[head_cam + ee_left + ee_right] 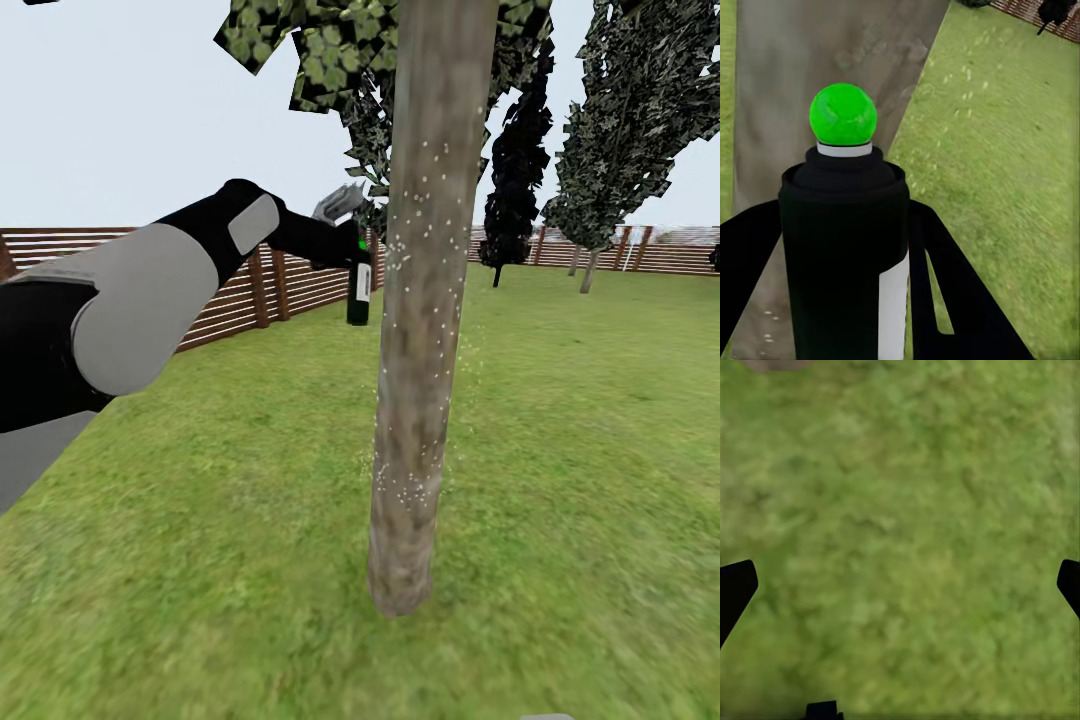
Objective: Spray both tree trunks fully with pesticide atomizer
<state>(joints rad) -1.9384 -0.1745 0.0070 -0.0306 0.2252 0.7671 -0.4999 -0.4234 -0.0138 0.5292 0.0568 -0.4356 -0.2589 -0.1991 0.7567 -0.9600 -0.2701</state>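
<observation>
The left gripper (345, 250) is raised beside the tree trunk (425, 300), its fingers (945, 292) closed around the pesticide atomizer (358, 285), which hangs upright just left of the trunk, well above the lawn (560, 450). White specks dot the bark. The right gripper (900, 585) faces blurred grass with its fingers (735, 589) spread wide, holding nothing

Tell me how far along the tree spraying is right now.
Pickup is done: the left gripper holds the pesticide atomizer up beside the nearest tree trunk. White droplets speckle that trunk, so spraying is under way. Full coverage cannot be judged, and no other sprayed trunk is visible.
</observation>
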